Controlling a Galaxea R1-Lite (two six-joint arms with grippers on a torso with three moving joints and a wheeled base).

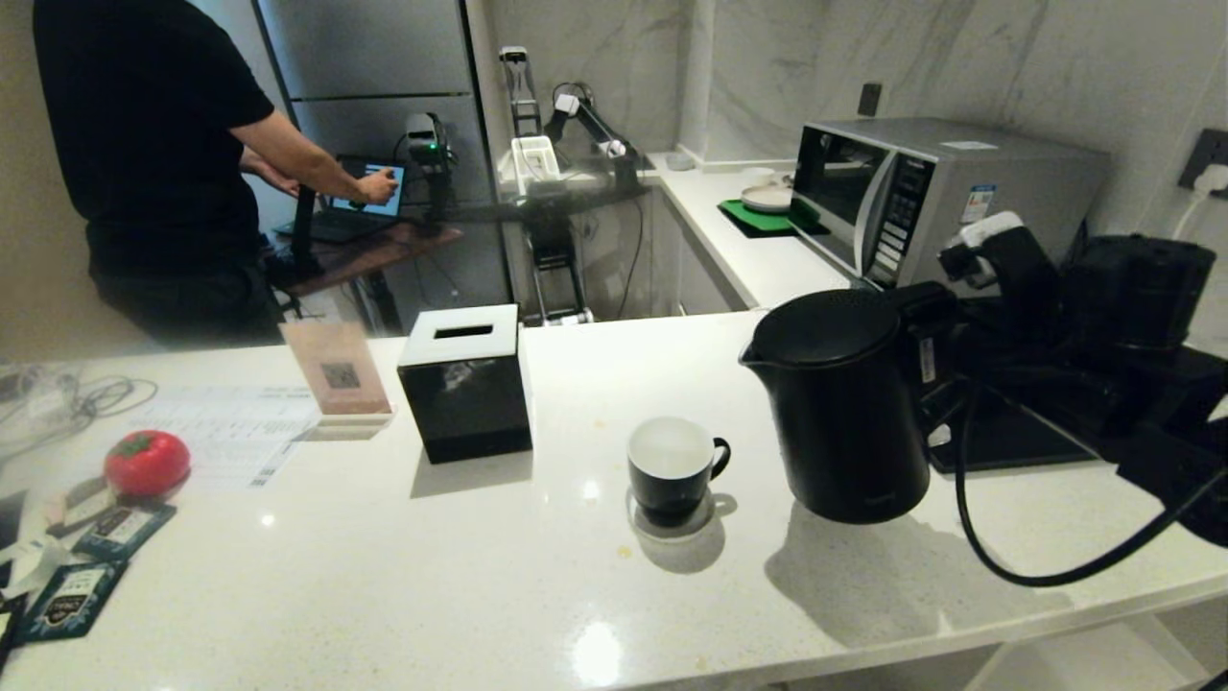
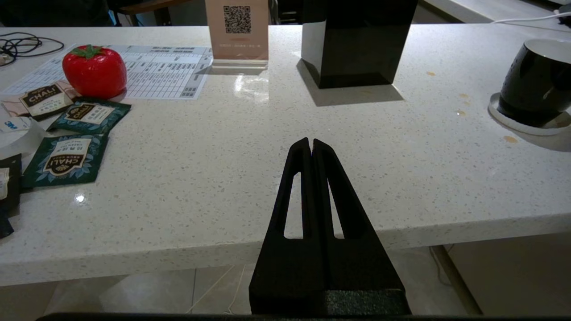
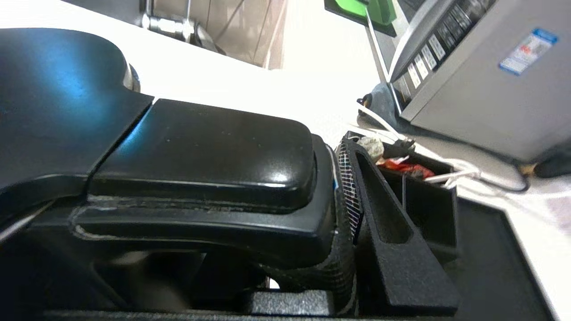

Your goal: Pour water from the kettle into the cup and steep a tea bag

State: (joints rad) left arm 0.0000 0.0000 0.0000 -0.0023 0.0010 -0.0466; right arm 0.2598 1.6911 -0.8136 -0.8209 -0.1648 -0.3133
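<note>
Far left on the counter (image 1: pixel 403 576): teal sachets (image 2: pixel 67 158) beside a red tomato (image 1: pixel 146 463). Left tool (image 2: pixel 311 145) at the near edge, fingers pressed together, holding nothing. Further right, a QR sign (image 1: pixel 336 369), then a black tissue box (image 1: pixel 465 382). Right of that, the cup (image 1: pixel 672 468) upright on a white coaster (image 2: pixel 519 125), handle toward the kettle (image 1: pixel 844 403). Kettle just beside the cup, spout pointing at it. Right tool (image 3: pixel 343 214) clamped on the kettle's handle (image 3: pixel 214 156). Behind, a microwave (image 1: pixel 921 192). Tea bags are the teal sachets.
</note>
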